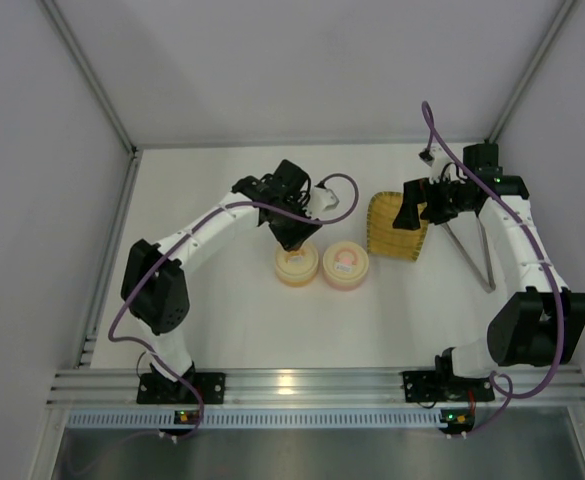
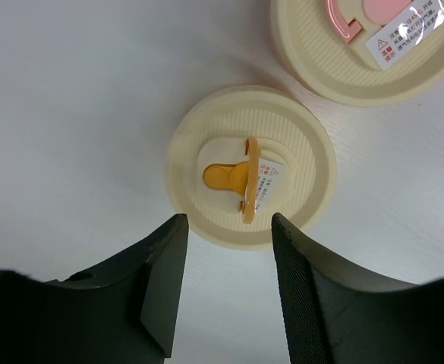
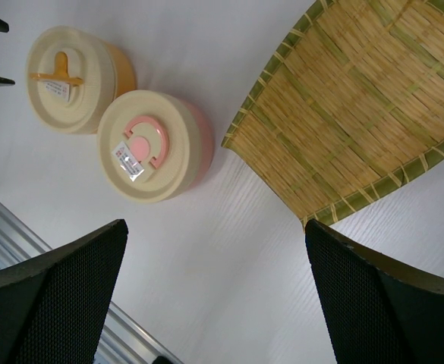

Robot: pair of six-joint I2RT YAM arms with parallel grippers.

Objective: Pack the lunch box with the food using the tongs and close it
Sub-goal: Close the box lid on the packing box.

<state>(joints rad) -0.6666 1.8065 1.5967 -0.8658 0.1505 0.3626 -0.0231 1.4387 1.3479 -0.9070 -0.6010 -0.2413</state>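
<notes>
I see both tubs mid-table, upright, lids on, just beside each other: cream-yellow tub (image 1: 297, 266) on the left with an orange tab on its lid, pink tub (image 1: 344, 266) on the right. Grey tongs (image 1: 468, 258) lie flat at the right, V joint pointing near

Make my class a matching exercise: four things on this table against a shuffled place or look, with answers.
Things: 1 yellow tub; 2 pink tub; 3 tray; 4 tongs.
Descriptions: a woven straw, beside the pink tub; b grey metal V; c nearest the left gripper; d pink handle on lid.
Pairs: 1c; 2d; 3a; 4b.
</notes>
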